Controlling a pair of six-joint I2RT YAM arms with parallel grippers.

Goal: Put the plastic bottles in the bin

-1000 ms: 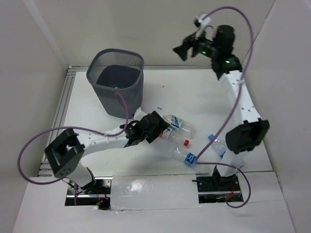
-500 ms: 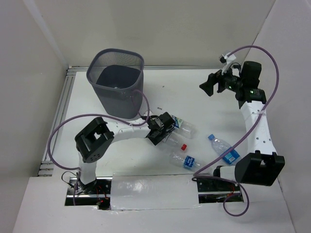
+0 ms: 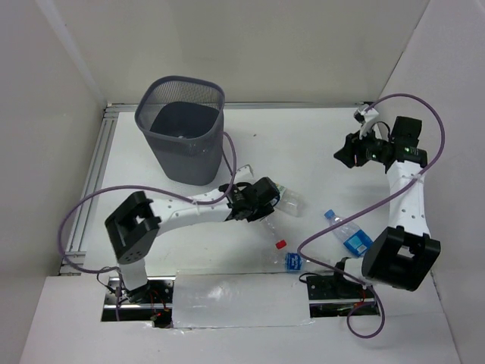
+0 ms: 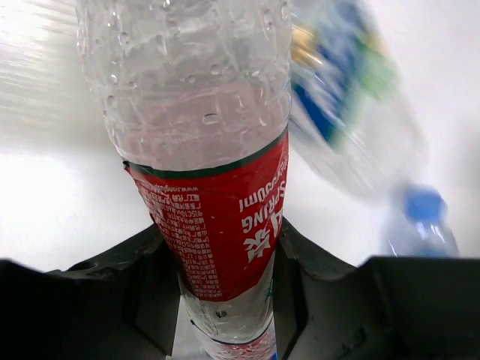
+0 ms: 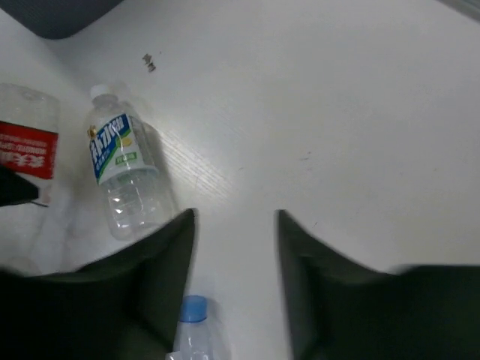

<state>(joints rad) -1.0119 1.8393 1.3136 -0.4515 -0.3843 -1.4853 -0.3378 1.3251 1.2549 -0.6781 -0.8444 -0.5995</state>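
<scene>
My left gripper is shut on a clear plastic bottle with a red label and a red cap, low over the table. Right behind it lies a bottle with a white-green label. A blue-labelled bottle rests near the front edge, and a blue-capped one lies further right. The dark wire-mesh bin stands at the back left. My right gripper hangs open and empty above the table's right side.
White walls close in the table at the back and on both sides. A metal rail runs along the left edge. Purple cables loop over both arms. A plastic-covered panel spans the front edge between the arm bases.
My left gripper has closed on the red-labelled bottle, which has shifted with its red cap nearer the front. My right arm has swung right and down, its jaws narrowing.
</scene>
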